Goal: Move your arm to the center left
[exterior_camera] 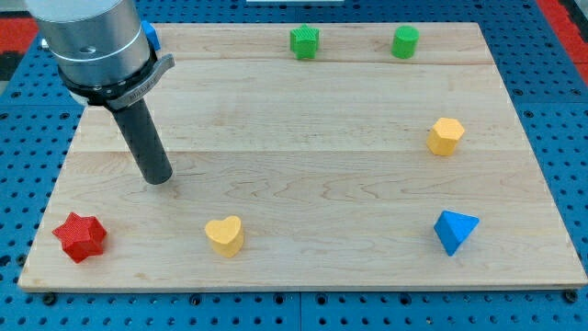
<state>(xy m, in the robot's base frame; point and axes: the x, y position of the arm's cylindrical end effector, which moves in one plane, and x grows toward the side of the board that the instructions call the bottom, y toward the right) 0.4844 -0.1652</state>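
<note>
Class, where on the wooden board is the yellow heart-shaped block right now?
The yellow heart-shaped block sits near the view's bottom edge, left of centre, between the red star-shaped block and the blue triangular block.

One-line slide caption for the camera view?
My tip rests at the board's centre left, above the red star and yellow heart.
</note>
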